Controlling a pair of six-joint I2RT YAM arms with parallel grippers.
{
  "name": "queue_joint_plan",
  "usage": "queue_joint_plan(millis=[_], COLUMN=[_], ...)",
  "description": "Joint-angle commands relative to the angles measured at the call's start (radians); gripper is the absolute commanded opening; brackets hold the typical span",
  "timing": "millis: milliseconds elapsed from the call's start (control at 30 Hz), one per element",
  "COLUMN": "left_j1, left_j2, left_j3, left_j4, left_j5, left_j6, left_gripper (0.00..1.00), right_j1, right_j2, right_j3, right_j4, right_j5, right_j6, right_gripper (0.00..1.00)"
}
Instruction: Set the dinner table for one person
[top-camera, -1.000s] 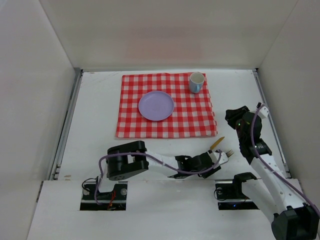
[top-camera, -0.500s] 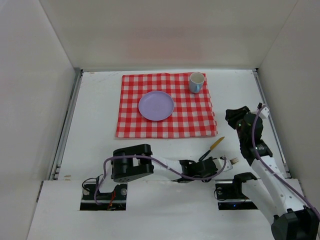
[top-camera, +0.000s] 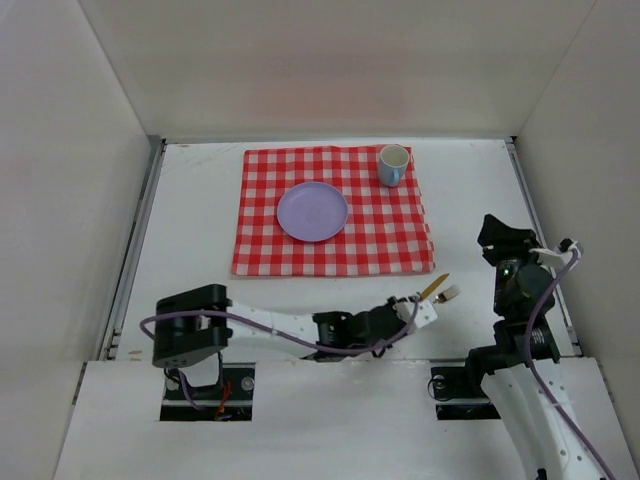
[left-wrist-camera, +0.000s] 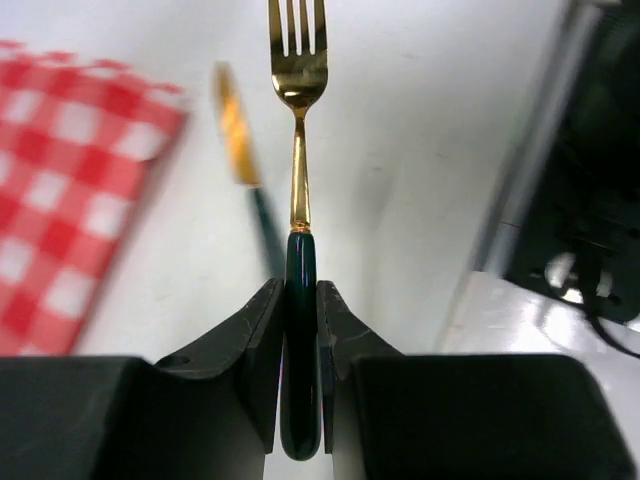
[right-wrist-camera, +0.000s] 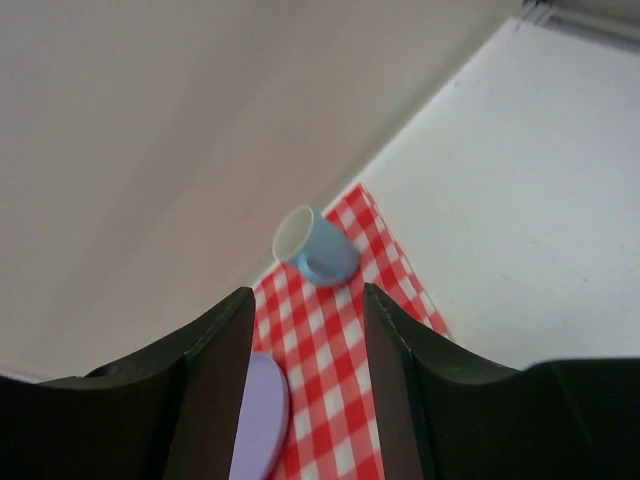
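Observation:
My left gripper (top-camera: 410, 312) (left-wrist-camera: 297, 292) is shut on the dark green handle of a gold fork (left-wrist-camera: 298, 150), whose tines point away from it. In the top view the fork (top-camera: 449, 294) sits just off the near right corner of the red-and-white checked cloth (top-camera: 333, 212). A gold knife with a dark handle (top-camera: 433, 288) (left-wrist-camera: 240, 145) lies on the white dinner table (top-camera: 190, 230) beside the fork. A lilac plate (top-camera: 312, 211) and a light blue cup (top-camera: 392, 165) stand on the cloth. My right gripper (top-camera: 497, 235) (right-wrist-camera: 305, 330) is open and empty, raised at the right.
White walls enclose the table on the left, back and right. A metal rail (top-camera: 133, 250) runs along the left edge, another along the right (top-camera: 540, 240). The right wrist view shows the cup (right-wrist-camera: 318, 248), plate edge (right-wrist-camera: 262, 420) and cloth (right-wrist-camera: 350, 350) ahead.
My left arm has swung and drawn back left with the fork, whose tines now sit beside the knife tip. My right arm has pulled away to the right.

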Motion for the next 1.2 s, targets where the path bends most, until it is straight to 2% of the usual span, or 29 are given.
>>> queue_joint_plan(millis=[0,167,300,433,533,700,867,1167], left_j1=[0.103,0.362,0.647,0.858,0.955,1.016,1.044,1.027], left_j2=[-0.157,-0.361,-0.44,-0.359,-0.251,-0.153,-0.108,0.031], left_j3=[-0.101,-0.253,-0.284,-0.22,-0.14,-0.068,-0.071,0.037], left_j4=[0.027,0.01,-0.013,-0.045,-0.111,-0.24,-0.271,-0.338], left_j5=[-0.142,-0.245,-0.184,-0.124,-0.103,-0.094,-0.094,-0.132], left_j6=[-0.078,-0.248,-0.376,-0.388,-0.384,-0.376,-0.353,-0.298], left_gripper=[0.06,0.06,0.06,0.06,0.06,0.06,0.06,0.07], right_j1=[0.026,0.066,0.109,0.225,0.288,0.324,0.324,0.31], right_j2=[0.031,0.258,0.432,0.567,0.647,0.676,0.67,0.674], right_j3=[0.004,0.04,0.05,0.047,0.068,0.08,0.077,0.073], right_j4=[0.054,0.086,0.155,0.224,0.239,0.244,0.239,0.239], right_j5=[0.071,-0.056,-0.179,-0.159,-0.13,-0.119,-0.122,-0.13], right_j6=[-0.016,-0.017,-0.005,-0.004,-0.016,-0.033,-0.037,-0.037], right_gripper=[0.54,0.54,0.54,0.54,0.54,0.54,0.54,0.54])
